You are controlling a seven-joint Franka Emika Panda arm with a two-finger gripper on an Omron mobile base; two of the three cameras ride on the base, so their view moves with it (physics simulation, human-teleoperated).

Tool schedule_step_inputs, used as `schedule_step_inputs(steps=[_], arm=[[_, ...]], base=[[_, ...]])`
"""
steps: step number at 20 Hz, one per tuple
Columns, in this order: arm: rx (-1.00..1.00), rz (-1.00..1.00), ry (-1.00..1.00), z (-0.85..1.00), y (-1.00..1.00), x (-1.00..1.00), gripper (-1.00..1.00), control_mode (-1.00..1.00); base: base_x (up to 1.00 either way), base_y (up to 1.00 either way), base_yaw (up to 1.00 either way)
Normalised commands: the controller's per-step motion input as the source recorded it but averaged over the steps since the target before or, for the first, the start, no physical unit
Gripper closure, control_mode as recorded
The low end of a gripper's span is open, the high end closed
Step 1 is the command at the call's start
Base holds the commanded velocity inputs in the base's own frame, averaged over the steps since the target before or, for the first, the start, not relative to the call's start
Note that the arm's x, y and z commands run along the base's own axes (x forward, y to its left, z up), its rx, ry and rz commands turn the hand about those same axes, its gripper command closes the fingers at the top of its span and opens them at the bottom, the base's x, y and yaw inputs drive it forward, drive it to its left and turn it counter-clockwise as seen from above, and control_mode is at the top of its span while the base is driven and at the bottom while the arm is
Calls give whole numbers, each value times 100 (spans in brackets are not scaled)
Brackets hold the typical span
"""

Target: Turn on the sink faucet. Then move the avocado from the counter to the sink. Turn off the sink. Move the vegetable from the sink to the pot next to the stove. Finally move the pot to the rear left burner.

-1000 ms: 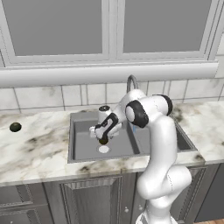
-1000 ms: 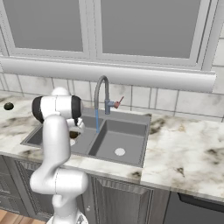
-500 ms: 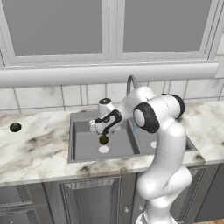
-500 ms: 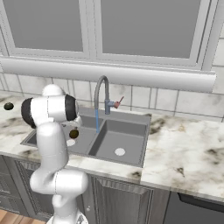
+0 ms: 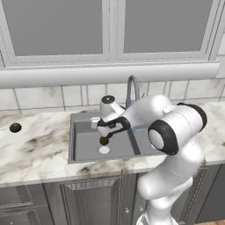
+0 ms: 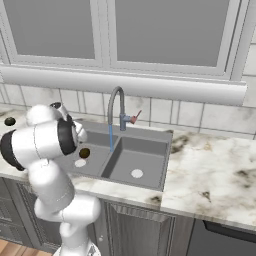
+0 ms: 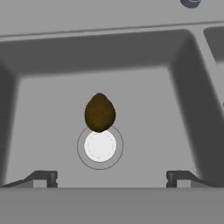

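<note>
Marble surface (image 5: pixel 39 147) carrying a grey double-basin sink (image 5: pixel 81 146) beneath a window; white arm (image 5: pixel 176 140) now swung across the left basin, where a second ago already reached, elbow farther forward; claw (image 5: pixel 108 128) lifted above the basin floor, jaws spread wide and empty, finger tips (image 7: pixel 43 178) apart at the foot of the hand view; avocado (image 7: pixel 99 112) released, no longer between the jaws as a second ago, now in the left basin just behind the pale round drain (image 7: pixel 100 146), overlapping its rim, whether resting or falling not clear. Judged meaning: transfer from surface to sink done or all but done; next step the shutting of the tap.

Tap (image 6: pixel 117 107) behind the divider between basins, thin blue stream (image 6: pixel 110 136) running from the spout, so water on; small reddish lever (image 6: pixel 134 117) at its right side, reachable from the right basin, spout arch between arm and lever as the likely obstruction; right basin (image 6: pixel 139 160) bare but for its drain. Darker green-black ball (image 5: pixel 15 128) far left on the surface, well apart from the sink, not the task's fruit, easily mistaken for it.
</note>
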Motion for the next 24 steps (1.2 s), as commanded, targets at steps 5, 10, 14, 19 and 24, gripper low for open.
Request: schedule_step_inputs(steps=[5,10,14,19,24], arm=[[-1,-4,-12,47,-19,-60,-100,-100],[0,-1,-8,28,-47,-47,-100,-100],[0,0,-4,32,-55,-48,-100,-100],[0,0,-3,34,-60,-44,-100,-100],[0,0,0,31,-63,-27,-100,-100]], base=[[0,0,0],[0,0,0],[0,0,0],[0,0,0],[0,0,0]])
